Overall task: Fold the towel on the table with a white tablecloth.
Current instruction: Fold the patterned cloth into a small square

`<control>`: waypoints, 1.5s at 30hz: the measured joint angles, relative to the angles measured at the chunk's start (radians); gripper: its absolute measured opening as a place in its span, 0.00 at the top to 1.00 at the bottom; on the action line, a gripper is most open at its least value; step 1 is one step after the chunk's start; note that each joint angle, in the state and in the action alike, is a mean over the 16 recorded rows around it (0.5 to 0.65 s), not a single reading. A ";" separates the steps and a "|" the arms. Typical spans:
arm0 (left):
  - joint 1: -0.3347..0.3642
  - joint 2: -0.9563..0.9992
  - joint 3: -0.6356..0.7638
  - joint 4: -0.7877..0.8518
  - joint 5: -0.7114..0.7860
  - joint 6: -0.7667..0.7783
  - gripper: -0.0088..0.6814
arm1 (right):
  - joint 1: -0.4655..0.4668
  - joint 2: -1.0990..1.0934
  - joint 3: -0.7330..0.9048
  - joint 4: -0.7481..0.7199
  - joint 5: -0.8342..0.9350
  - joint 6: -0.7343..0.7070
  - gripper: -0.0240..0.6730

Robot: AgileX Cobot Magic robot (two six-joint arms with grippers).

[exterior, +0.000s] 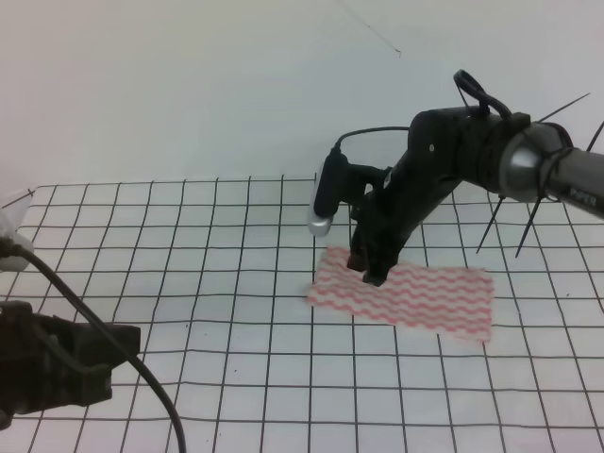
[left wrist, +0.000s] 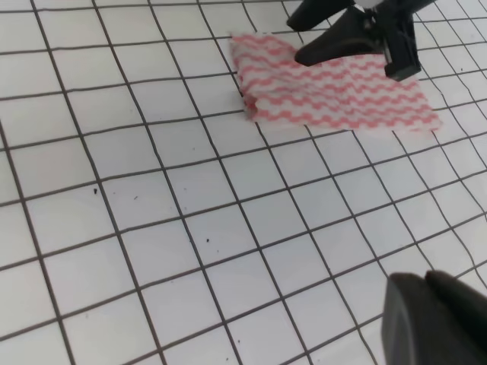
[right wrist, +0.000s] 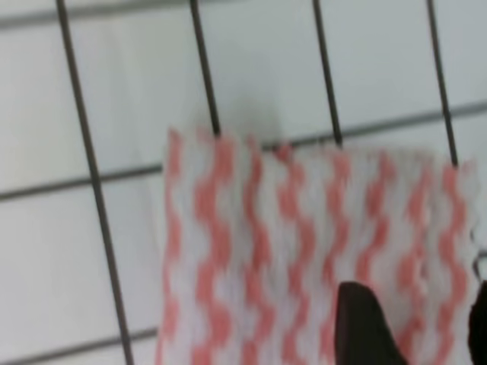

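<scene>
We see the towel (exterior: 415, 297), a thin cloth with pink-red and white wavy stripes, lying flat on the table with a white tablecloth (exterior: 208, 283), right of the middle in the high view and spread across a few squares of the black grid. The right gripper (exterior: 370, 272) reaches down from the right arm (exterior: 472, 156) and its dark fingertips hover above the towel near its left end; in the right wrist view two dark fingers (right wrist: 365, 327) stand apart over the striped cloth with fabric showing between them, so we read this claw as released, with nothing grasped. In the left wrist view the towel (left wrist: 327, 87) sits at the top of the picture, its left end slightly rumpled, with the right gripper (left wrist: 380, 53) hovering above it. The left gripper (exterior: 57, 363) rests low at the left edge of the high view, well apart from the towel; we cannot tell whether it is released or clenched.
</scene>
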 joint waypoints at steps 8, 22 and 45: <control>0.000 0.000 0.000 0.000 0.001 0.002 0.99 | 0.000 0.002 0.000 0.077 -0.045 -0.060 0.52; 0.000 0.000 0.000 0.001 0.006 0.003 0.99 | 0.000 0.039 0.000 0.112 -0.076 -0.074 0.55; 0.000 -0.001 0.000 0.004 0.020 0.003 0.99 | 0.000 0.044 0.000 0.145 0.040 -0.125 0.89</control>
